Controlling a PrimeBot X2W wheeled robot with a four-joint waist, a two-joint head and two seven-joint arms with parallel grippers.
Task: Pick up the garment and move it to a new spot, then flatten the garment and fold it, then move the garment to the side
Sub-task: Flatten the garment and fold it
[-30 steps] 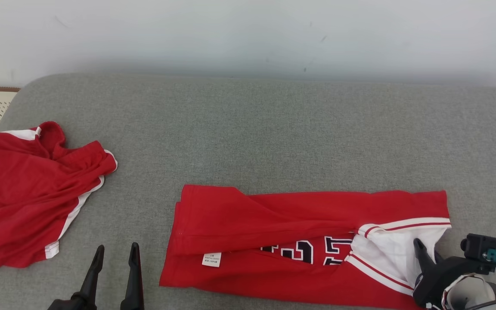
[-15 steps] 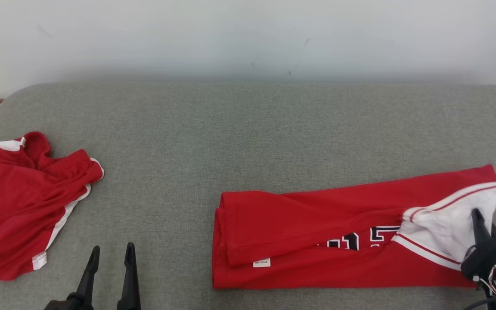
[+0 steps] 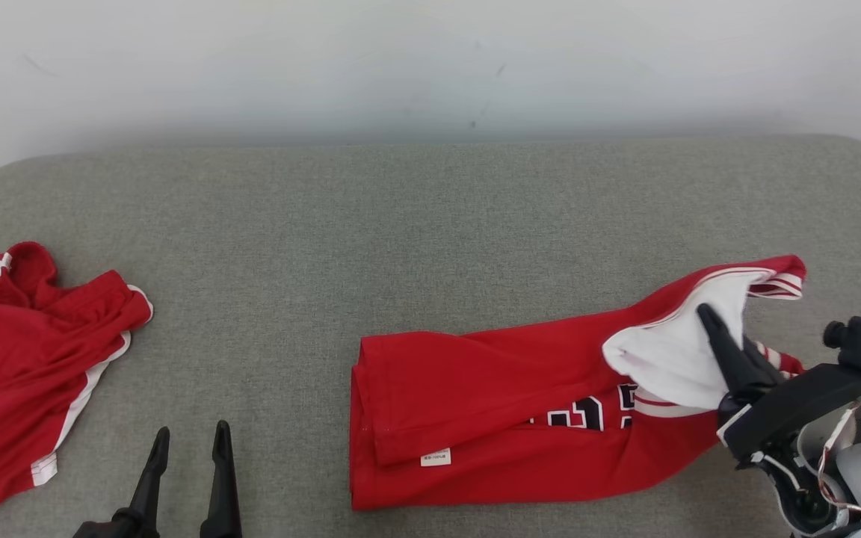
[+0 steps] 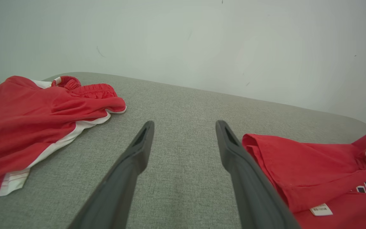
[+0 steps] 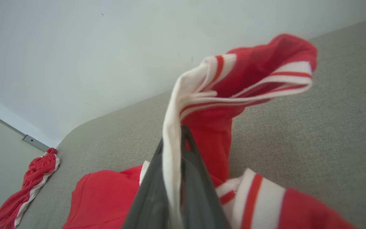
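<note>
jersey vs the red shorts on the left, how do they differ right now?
The jersey lies folded into a long strip; the shorts lie crumpled. The jersey's white-trimmed end is pinched in the shut right gripper and raised off the grey cushion; the shorts lie partly over its left edge, no gripper on them. The jersey shows dark lettering and a white label; the shorts show neither. Both are red with white trim.
</note>
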